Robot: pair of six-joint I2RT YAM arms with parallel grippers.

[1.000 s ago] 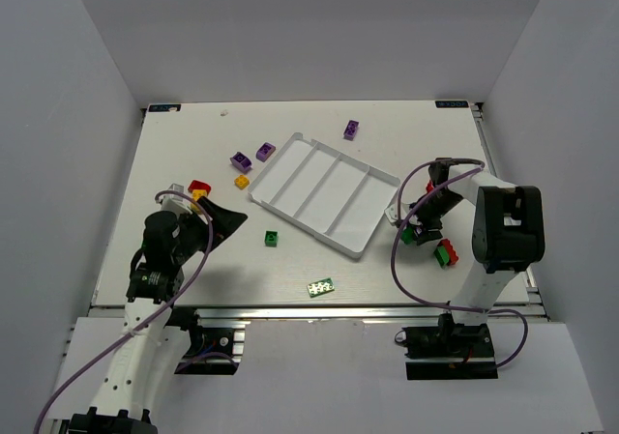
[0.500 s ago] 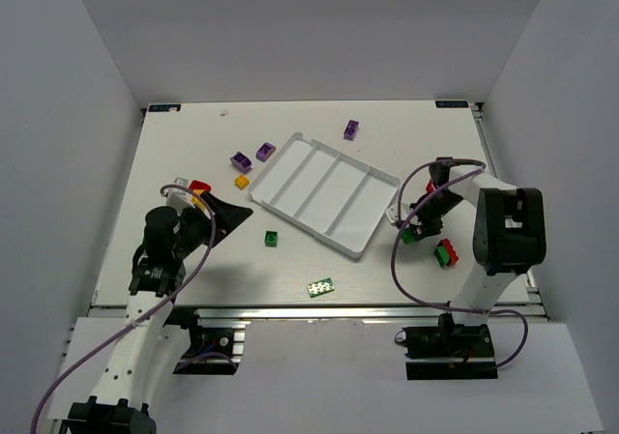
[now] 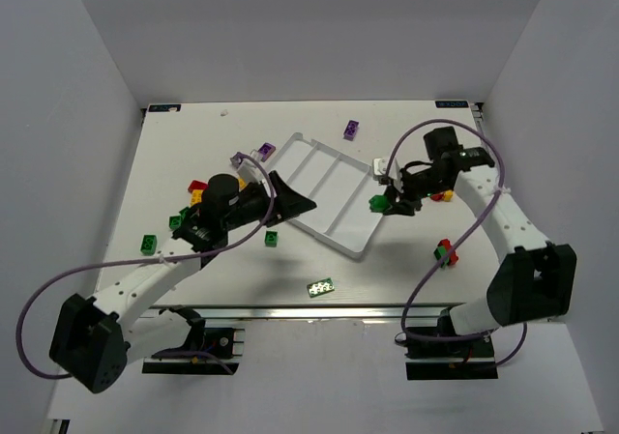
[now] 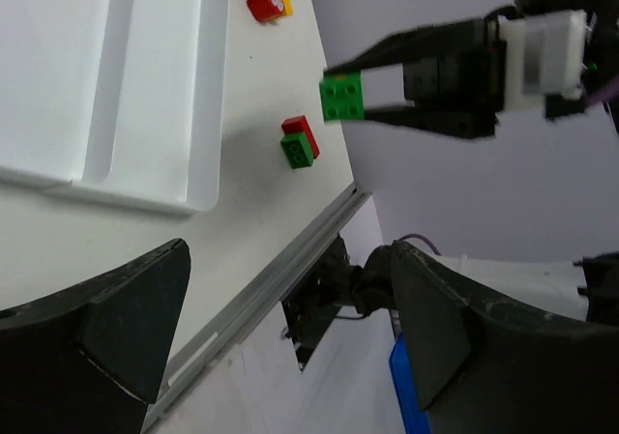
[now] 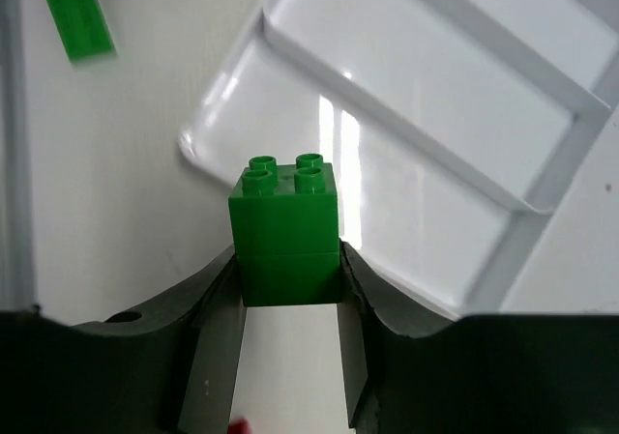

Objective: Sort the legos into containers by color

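Pinching the green brick [image 5: 287, 231] by its flat sides, your right gripper [image 3: 391, 202] holds it lifted over the tray [image 3: 334, 202] corner, likely for handing over to the left gripper; your left gripper [image 3: 288, 200] hovers, jaws spread wide, holding nothing.

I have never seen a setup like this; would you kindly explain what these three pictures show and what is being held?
These are two robot arms bolted at the near edge of a white table. The overhead picture looks down from above and behind them; the other two come from a camera on each wrist, so each arm's own fingers show. On the table lie a white rectangular plastic tray with long compartments and scattered studded bricks, among them a purple brick and a flat green plate. The right gripper pinches a green studded plastic brick in the air at the tray's right edge. The left gripper is open and holds nothing.
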